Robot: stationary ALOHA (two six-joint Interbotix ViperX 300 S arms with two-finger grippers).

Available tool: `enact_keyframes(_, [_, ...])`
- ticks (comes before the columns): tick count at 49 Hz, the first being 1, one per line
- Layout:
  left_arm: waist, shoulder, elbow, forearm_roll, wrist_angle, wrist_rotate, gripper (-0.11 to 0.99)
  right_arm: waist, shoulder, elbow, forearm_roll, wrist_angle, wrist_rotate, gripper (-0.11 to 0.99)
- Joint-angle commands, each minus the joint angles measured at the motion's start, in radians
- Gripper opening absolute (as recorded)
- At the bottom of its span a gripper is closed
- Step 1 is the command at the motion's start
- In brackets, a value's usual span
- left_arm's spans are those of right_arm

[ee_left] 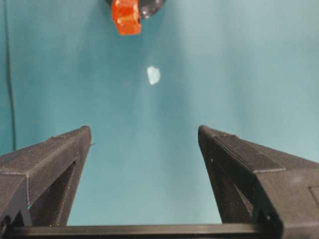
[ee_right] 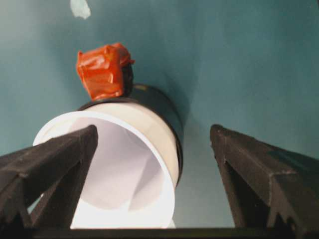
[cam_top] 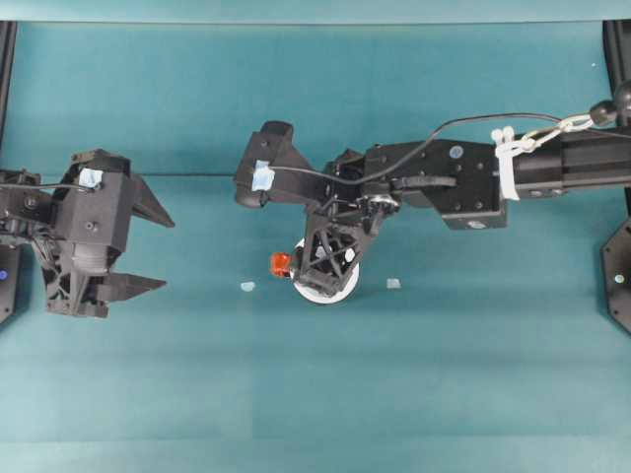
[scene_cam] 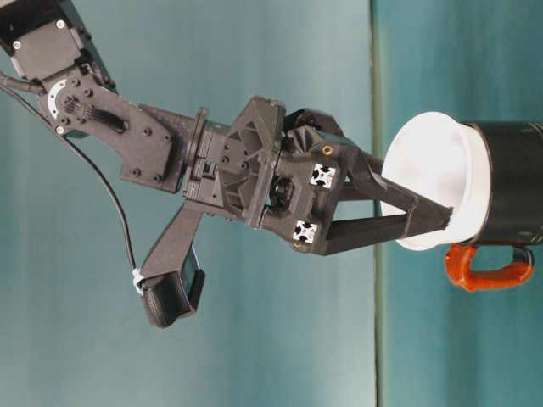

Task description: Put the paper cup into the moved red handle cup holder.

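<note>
White paper cup seated in the holder — right pincer spread over it

Overhead: the right pincer (cam_top: 328, 258) covers the plain white paper cup (cam_top: 325, 291) inside the glossy black, orange-red-handled cup holder (cam_top: 283, 263) on the teal desk (cam_top: 197, 394); left pincer (cam_top: 148, 248) spread, empty. Right wrist: one finger (ee_right: 55, 159) crosses the rim — contact unclear.

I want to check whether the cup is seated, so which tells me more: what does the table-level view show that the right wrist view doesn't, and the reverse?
Table-level view alone: the right arm's wrist and cable, and from the side, the paper cup sitting in the red handle cup holder, its rim band above the black wall.

Right wrist view alone: a pale scrap on the table.

Both: the cup in the holder, the orange-red handle, and the right gripper open, one finger over the rim.
</note>
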Motion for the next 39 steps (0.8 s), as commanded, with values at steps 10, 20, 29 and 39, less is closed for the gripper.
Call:
enact_keyframes(10, [-0.002,-0.005,-0.011,0.003,-0.008,-0.003,0.91,0.002,-0.081,0.012,-0.032,0.000,-0.017,0.92])
enact_keyframes(20, [-0.002,-0.009,-0.006,0.002,-0.008,-0.003,0.91,0.003,-0.199,0.052,-0.043,-0.009,-0.040,0.92])
enact_keyframes(29, [-0.002,-0.011,-0.006,0.003,-0.008,0.002,0.91,0.003,-0.302,0.077,-0.043,-0.029,-0.054,0.92])
enact_keyframes(39, [-0.002,-0.014,-0.005,0.003,-0.008,0.000,0.91,0.008,-0.380,0.149,-0.043,-0.115,-0.104,0.92])
